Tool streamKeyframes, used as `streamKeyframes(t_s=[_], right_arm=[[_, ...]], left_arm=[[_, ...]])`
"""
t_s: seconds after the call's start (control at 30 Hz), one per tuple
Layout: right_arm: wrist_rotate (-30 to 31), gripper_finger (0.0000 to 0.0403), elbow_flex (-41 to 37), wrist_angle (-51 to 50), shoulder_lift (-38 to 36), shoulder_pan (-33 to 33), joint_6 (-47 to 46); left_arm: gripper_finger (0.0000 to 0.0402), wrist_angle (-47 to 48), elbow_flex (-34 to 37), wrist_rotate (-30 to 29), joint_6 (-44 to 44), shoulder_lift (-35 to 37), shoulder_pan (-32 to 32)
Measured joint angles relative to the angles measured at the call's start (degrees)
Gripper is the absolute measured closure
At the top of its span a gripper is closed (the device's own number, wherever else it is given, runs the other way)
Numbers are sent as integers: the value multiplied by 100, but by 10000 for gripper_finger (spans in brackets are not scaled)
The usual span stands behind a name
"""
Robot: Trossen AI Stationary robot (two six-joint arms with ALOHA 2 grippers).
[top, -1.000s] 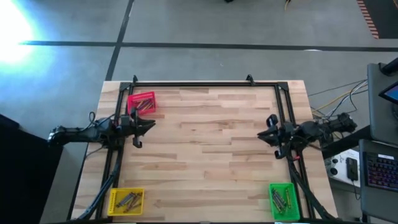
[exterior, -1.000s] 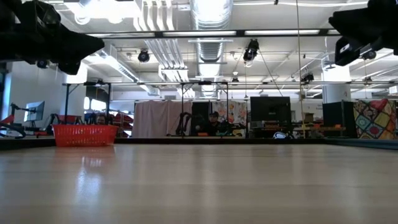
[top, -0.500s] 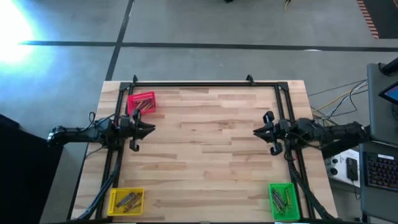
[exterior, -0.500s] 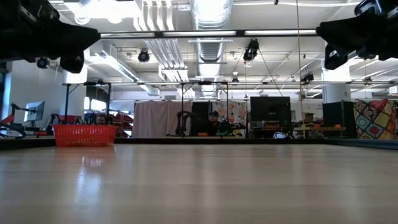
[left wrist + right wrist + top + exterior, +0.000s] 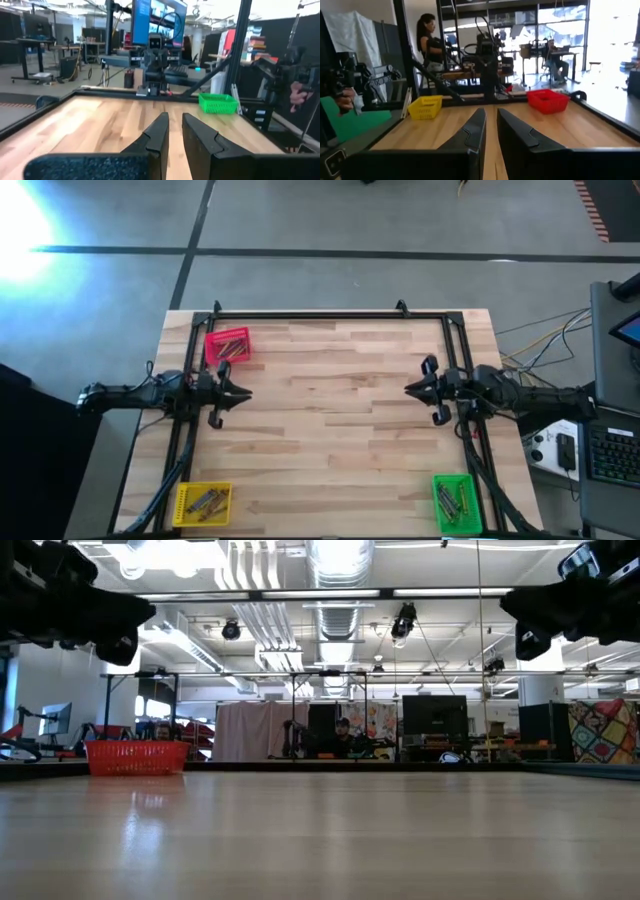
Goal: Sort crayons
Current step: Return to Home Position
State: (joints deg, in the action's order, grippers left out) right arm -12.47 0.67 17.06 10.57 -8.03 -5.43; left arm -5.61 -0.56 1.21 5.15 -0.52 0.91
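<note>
Crayons lie as small heaps of thin sticks in three bins: the red bin (image 5: pixel 228 345) at the far left, the yellow bin (image 5: pixel 203 502) at the near left and the green bin (image 5: pixel 455 502) at the near right. I see no crayon on the bare wood. My left gripper (image 5: pixel 243 392) (image 5: pixel 175 116) hovers above the table's left side and points level toward the right. My right gripper (image 5: pixel 408 389) (image 5: pixel 491 110) hovers above the right side and faces it. Both are shut with nothing between the fingers.
A black frame (image 5: pixel 310 315) runs along the table's far, left and right sides. Bare wood (image 5: pixel 330 410) spans the middle between the two grippers. A person (image 5: pixel 427 40) stands beyond the table, and a keyboard and cables (image 5: pixel 605 450) lie off its right edge.
My right arm has swung round a little. Its gripper has turned from pointing slantwise to pointing straight at the left side, and its tip has gone a little toward the middle. My left gripper has stayed in place and turned slightly at the wrist to point straight across.
</note>
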Motion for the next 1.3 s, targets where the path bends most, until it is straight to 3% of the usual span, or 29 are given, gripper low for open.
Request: streamKeyframes(t_s=[0.57,0.73,1.0,1.3], right_arm=[[33,365,-4,-560,-1052,-15,-90],[46,365,-4,-493,-1019,-13,-214],[50,365,-4,-485,-996,-13,-50],[50,365,-4,-485,-970,-13,-55]], left_arm=[[365,17,-337,-275,-759,51,-4],[365,-612,-420,257,-722,57,-2],[365,-602,-35,858,30,50,6],[365,-538,-4,872,-162,53,4]])
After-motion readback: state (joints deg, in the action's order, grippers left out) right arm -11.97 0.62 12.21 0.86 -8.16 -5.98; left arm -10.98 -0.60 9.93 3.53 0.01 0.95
